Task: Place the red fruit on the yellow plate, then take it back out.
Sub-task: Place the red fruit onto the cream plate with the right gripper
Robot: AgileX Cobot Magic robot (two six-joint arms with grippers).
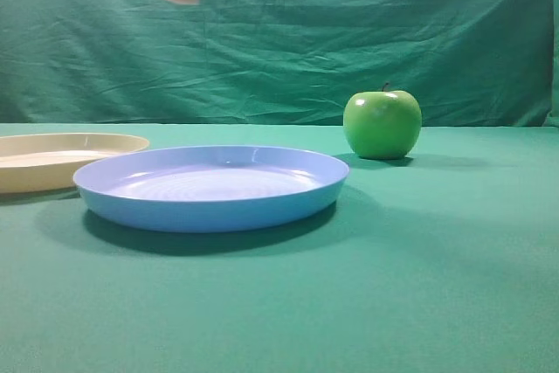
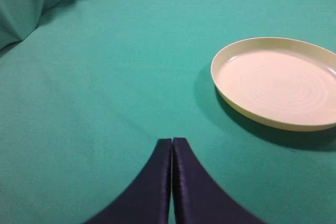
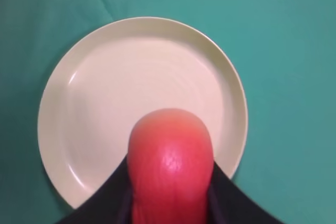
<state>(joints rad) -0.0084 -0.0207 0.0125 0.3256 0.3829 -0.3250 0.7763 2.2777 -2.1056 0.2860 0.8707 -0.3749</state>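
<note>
Right gripper (image 3: pixel 170 203) pinching the red fruit (image 3: pixel 170 169) between its dark fingers, held in the air to the right of the yellow plate (image 3: pixel 94 103), not touching it. Left gripper (image 2: pixel 172 182), fingers pressed together, over bare green cloth beside that plate. Blue plate (image 1: pixel 210 207) and green apple (image 1: pixel 382 124) rest on the table.

Red fruit (image 3: pixel 170 166) in the air, right of bare yellow plate (image 3: pixel 94 77)

Low front view; wrist cameras share yellow plate (image 3: pixel 94 77).
</note>
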